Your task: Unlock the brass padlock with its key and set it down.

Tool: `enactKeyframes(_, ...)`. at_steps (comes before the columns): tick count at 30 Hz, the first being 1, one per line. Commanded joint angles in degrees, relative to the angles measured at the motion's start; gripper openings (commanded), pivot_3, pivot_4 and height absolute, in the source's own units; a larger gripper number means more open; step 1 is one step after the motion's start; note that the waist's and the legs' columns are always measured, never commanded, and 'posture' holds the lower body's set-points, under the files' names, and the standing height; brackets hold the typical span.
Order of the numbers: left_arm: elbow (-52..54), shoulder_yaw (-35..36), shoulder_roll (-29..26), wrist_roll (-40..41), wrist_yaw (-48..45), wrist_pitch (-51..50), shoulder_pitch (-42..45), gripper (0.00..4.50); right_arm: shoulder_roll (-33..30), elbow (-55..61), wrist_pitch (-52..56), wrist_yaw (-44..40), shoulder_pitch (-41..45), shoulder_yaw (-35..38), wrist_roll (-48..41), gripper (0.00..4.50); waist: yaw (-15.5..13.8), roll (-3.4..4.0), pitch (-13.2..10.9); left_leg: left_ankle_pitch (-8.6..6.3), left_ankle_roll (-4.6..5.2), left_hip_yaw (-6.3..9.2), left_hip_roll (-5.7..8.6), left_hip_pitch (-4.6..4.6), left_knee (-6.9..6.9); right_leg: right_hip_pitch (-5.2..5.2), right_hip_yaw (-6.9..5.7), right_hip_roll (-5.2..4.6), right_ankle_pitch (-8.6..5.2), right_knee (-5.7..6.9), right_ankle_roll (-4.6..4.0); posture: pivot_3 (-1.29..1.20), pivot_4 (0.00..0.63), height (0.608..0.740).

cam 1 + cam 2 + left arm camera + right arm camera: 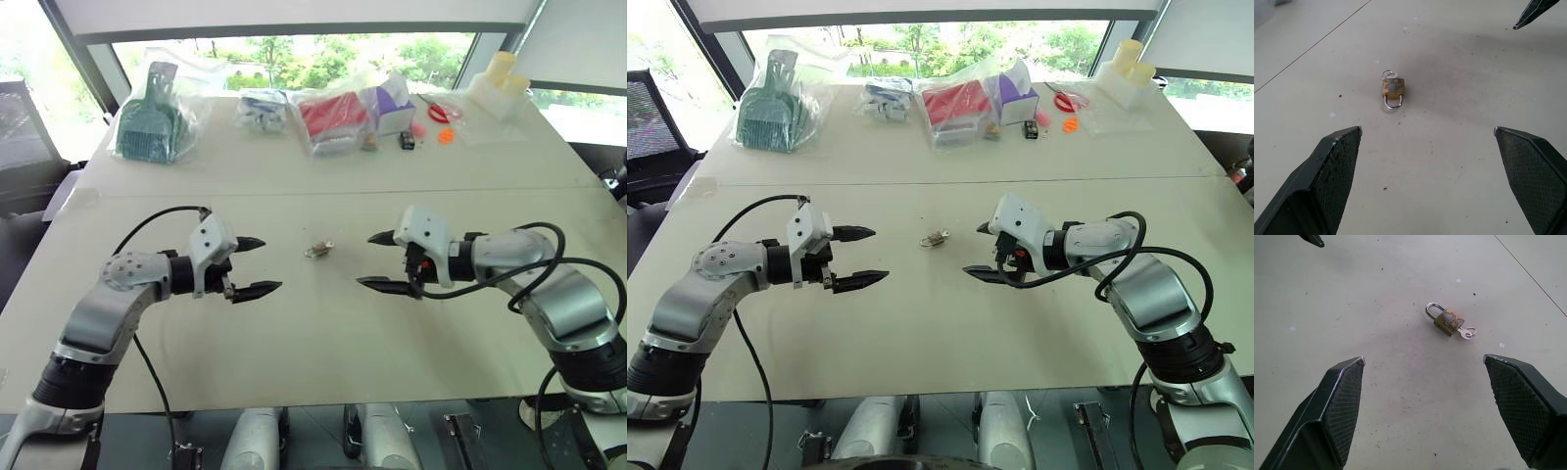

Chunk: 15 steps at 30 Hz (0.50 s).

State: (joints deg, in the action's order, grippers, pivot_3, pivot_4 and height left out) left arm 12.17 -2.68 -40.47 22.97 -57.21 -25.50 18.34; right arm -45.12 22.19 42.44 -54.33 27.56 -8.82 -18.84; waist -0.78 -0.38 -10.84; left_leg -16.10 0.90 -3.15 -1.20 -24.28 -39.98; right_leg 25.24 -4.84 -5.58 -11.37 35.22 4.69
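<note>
The brass padlock point(1393, 91) lay flat on the white table point(323, 343), out in the middle, between my two grippers and touching neither. Its body was rubbed and spotty, and any writing on it was too small for me to read. Its silver loop looked pushed in at both ends. The key point(1467, 333) stuck out of the other end, with a little ring on it. My left gripper point(270, 263) hung just over the table on one side of the lock, fingers spread wide and holding nothing. My right gripper point(364, 259) hung on the other side, pointing back at the left one, also spread wide and holding nothing. Small dark specks dotted the table around the lock. A thin line ran across the table behind it. Far back by the window sat a green comb thing in a bag point(149, 122), a bag of white and blue bits point(263, 108), a red thing in a bag point(331, 116), a purple box point(392, 108), a small orange piece point(446, 136) and some pale yellow cups point(500, 78).
</note>
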Motion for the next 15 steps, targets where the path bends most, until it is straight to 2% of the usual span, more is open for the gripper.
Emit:
enactKeyframes(1, 1.1, -0.3, 0.4, -1.0, 0.4, 1.5, 1.2, 4.48, -0.5, 1.5, -0.3, 0.2, 1.1, 0.6, 0.0, 4.06, 0.0, 0.00, 0.0, 0.00, 0.00, 0.00, 0.00, 0.00, 0.00, 0.00, 0.00, 0.00, 0.00, 0.00, 0.00, 0.00, 0.150, 0.740)
enactKeyframes(8, -1.6, -2.7, 3.1, -4.1, 0.8, 5.1, 2.9, 4.48, -0.4, 1.6, -0.4, 0.9, 0.9, 0.2, 0.6, 4.06, 0.0, 0.00, 0.0, 0.00, 0.00, 0.00, 0.06, 0.00, 0.00, 0.00, 0.00, 0.00, 0.01, 0.00, 0.01, 0.00, 0.150, 0.740)
enactKeyframes(15, -11.9, -7.0, 10.5, -10.1, 3.6, 12.8, 7.0, 4.48, -0.1, 3.3, 0.5, 2.6, -0.1, 0.4, 0.4, 4.06, -0.1, -0.01, 0.0, 0.00, 0.00, 0.01, 0.20, 0.00, -0.01, -0.02, 0.01, 0.00, 0.03, 0.01, 0.04, 0.00, 0.150, 0.740)
